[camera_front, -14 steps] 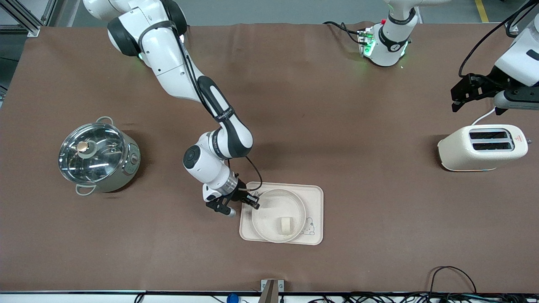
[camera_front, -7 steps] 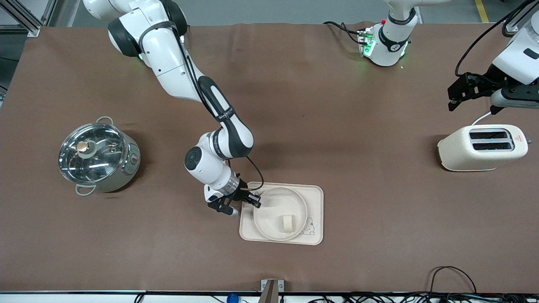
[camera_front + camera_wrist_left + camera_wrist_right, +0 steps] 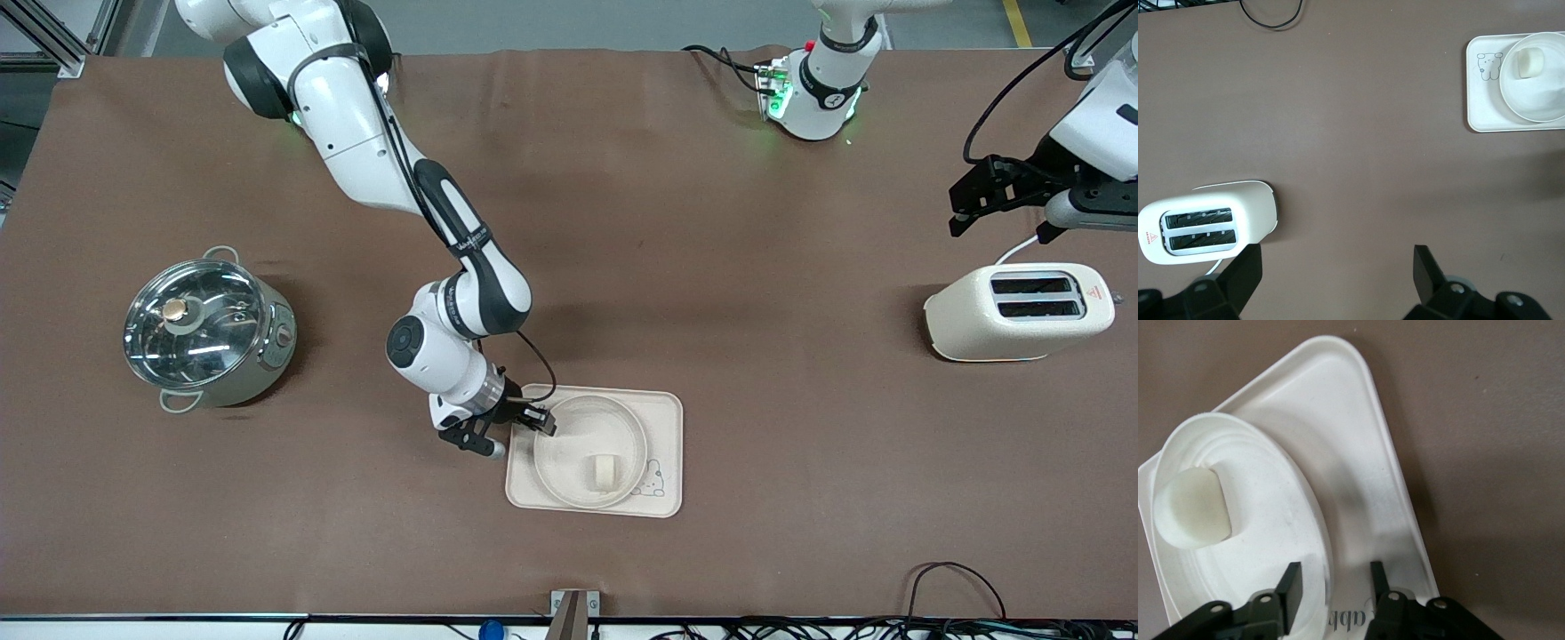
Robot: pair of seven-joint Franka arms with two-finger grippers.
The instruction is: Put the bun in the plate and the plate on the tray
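Bun sits in the plate, which rests on the tray. Right gripper straddles the plate's rim, fingers parted. Left gripper waits spread above the toaster.

Bun in plate, on tray.

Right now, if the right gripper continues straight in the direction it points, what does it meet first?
Probably the plate: the right gripper has its open fingers on either side of its rim, on the tray.
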